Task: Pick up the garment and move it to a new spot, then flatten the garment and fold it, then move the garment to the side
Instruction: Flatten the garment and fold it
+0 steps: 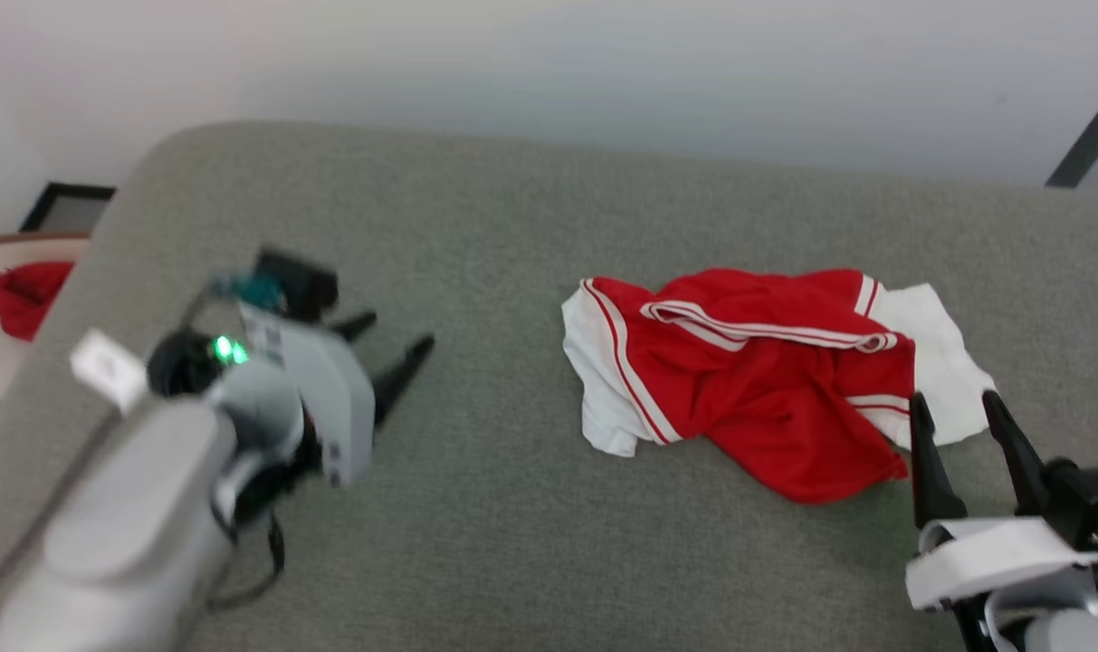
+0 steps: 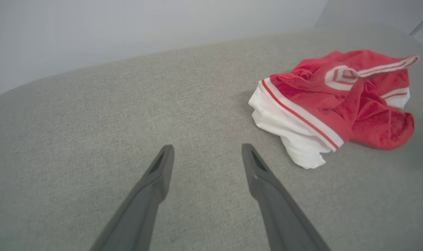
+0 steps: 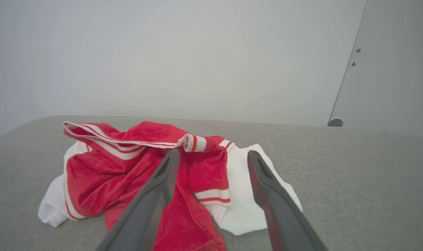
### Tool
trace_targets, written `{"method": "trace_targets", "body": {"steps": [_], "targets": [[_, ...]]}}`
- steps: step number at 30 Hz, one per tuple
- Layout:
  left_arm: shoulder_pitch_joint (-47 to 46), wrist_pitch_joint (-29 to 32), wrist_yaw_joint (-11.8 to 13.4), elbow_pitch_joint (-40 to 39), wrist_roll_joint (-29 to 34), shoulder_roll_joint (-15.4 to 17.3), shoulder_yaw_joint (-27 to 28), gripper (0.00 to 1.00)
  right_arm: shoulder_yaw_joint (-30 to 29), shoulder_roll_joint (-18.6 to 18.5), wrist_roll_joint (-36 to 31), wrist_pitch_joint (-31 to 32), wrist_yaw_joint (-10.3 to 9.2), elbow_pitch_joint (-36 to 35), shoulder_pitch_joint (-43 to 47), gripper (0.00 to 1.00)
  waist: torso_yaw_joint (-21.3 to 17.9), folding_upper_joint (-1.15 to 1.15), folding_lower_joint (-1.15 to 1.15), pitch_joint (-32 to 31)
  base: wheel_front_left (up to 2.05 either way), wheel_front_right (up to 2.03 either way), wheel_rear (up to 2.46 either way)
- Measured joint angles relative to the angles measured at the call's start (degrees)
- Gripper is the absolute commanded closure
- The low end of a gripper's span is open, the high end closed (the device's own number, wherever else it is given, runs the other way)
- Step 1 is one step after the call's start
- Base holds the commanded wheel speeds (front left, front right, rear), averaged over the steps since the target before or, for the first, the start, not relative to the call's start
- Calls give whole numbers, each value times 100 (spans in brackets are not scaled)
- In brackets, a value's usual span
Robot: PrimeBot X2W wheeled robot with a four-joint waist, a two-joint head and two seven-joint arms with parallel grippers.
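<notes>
Where the grey woven-fabric padded surface (image 1: 512,272) spreads out before the robot, the crumpled red jersey shirt with white short sleeves and red-and-white striped trim (image 1: 766,389) lies right of centre in the head view. It is bunched into a heap whose long axis runs left to right across that view, dipping a little toward the robot at its right end. One white sleeve (image 1: 598,398) pokes out at the left end and the other white sleeve (image 1: 942,362) at the right end. A striped band of trim (image 1: 766,328) runs along the far side of the heap, roughly parallel to the long axis.

The right pincer (image 1: 953,398) stands at the shirt's near right corner, its two dark fingers spread apart and grasping nothing. In the right wrist view this pincer (image 3: 214,154) points over the shirt (image 3: 92,174), one finger across the red cloth and the other across the white sleeve. The tips do not touch the fabric.

The left pincer (image 1: 401,330) is well apart from the shirt, over bare grey surface to its left, fingers likewise spread and empty. In the left wrist view, that pincer (image 2: 207,148) points past the shirt (image 2: 337,101), which sits to the upper right.
</notes>
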Motion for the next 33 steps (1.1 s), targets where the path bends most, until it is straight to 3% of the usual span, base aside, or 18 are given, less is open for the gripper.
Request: {"method": "trace_targets", "body": {"steps": [4, 10, 12, 18, 24, 30, 33], "targets": [[-992, 813, 5, 570, -875, -13, -577, 0, 66, 58, -14, -97, 0, 91, -301, 0, -104, 0, 0, 286, 0, 0, 0], [-1718, 1994, 4, 1110, -2147, -336, -1121, 0, 71, 94, -13, -275, 0, 335, -564, 0, -406, 0, 0, 673, 0, 0, 0], [-1762, 2450, 4, 1137, -2829, -556, -1179, 0, 51, 103, -13, -347, 0, 444, -589, 0, -601, 0, 0, 806, 0, 0, 0], [-1844, 2754, 4, 1137, -3136, -501, -1355, 0, 93, 118, 15, -434, 0, 567, -695, 0, -901, 0, 0, 978, 0, 0, 0], [-1885, 2655, -1, 1441, -2874, -226, -1741, 0, 203, 120, 178, -472, 0, 699, -779, 0, -1210, 0, 0, 1106, 0, 0, 0], [-1899, 2606, -2, 1582, -3104, -215, -1759, 0, 216, 120, 203, -478, 0, 678, -779, 0, -1288, 0, 0, 1152, 0, 0, 0], [-1915, 2549, -2, 1663, -3142, -227, -1822, 82, 207, 120, 210, -479, 0, 651, -779, 0, -1295, 0, 0, 1166, 0, 0, 0]]}}
